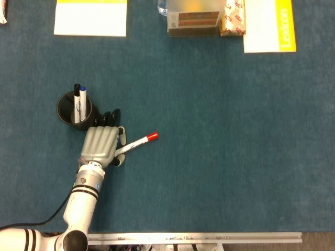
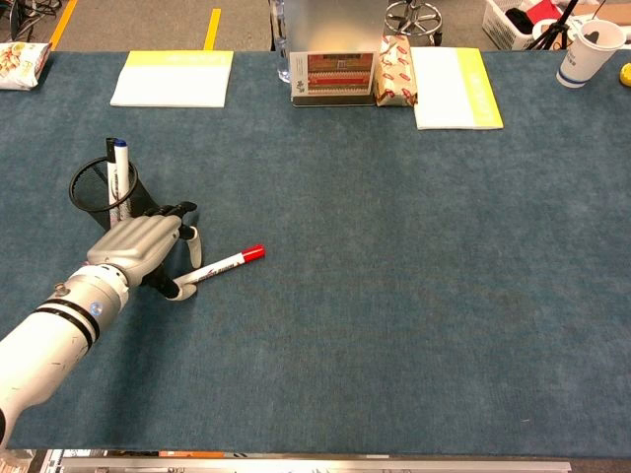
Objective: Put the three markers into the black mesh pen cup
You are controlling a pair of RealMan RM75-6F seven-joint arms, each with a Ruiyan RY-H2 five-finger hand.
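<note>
The black mesh pen cup (image 1: 66,111) (image 2: 83,189) stands at the left of the blue table, with two markers (image 1: 79,99) (image 2: 120,169) upright in it, one black-capped and one blue-capped. A red-capped marker (image 1: 137,143) (image 2: 222,266) lies flat on the cloth, cap pointing right and away. My left hand (image 1: 100,144) (image 2: 138,246) hovers palm down over the marker's tail, just right of the cup. Its thumb lies at the tail and one finger stands apart on the far side. The marker rests on the table, not lifted. My right hand is out of sight.
Along the far edge lie a yellow-and-white pad (image 1: 90,16), a box (image 1: 193,20), a snack pack (image 2: 394,69) and a yellow-edged book (image 1: 269,25). A paper cup (image 2: 590,49) stands at the far right corner. The metal table rail (image 1: 193,238) runs along the near edge.
</note>
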